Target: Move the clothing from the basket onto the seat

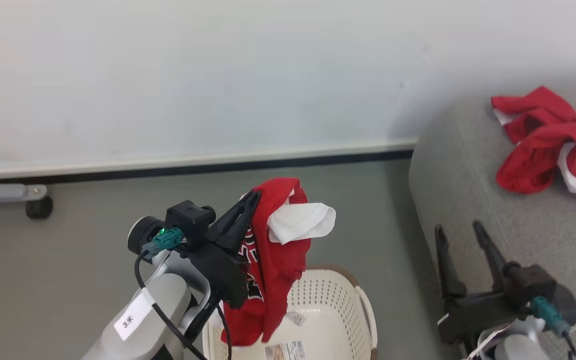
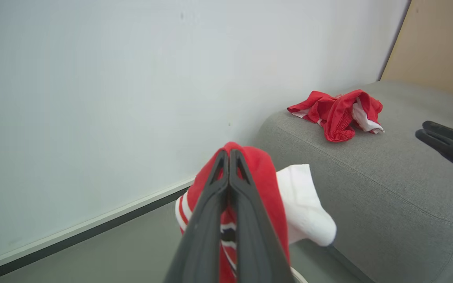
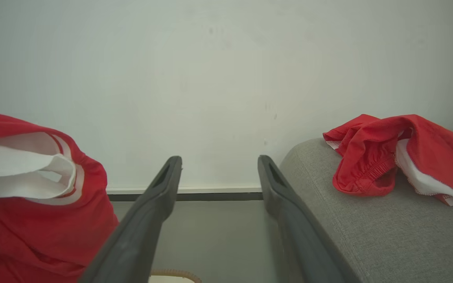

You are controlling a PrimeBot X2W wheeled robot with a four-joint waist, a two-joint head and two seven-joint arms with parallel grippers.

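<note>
The left gripper [image 1: 254, 196] is clamped on the red jersey [image 1: 278, 255], which hangs vertically above the basket [image 1: 365, 300]. The seat [image 1: 468, 200] lies right of the basket, beside the right gripper [image 1: 458, 227], which is spread wide and empty.

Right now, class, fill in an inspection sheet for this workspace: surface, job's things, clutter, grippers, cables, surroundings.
Surface: large grey woven-fabric sofa, one crumpled red-and-white garment lying on it.
Job's things: red jersey with white lining hangs over the cream perforated plastic basket.
Clutter: printed label inside the basket.
Grippers: left gripper shut on the jersey; right gripper open, empty.
Cables: black cable along the left forearm.
Surroundings: pale wall, grey floor, dark baseboard.
</note>
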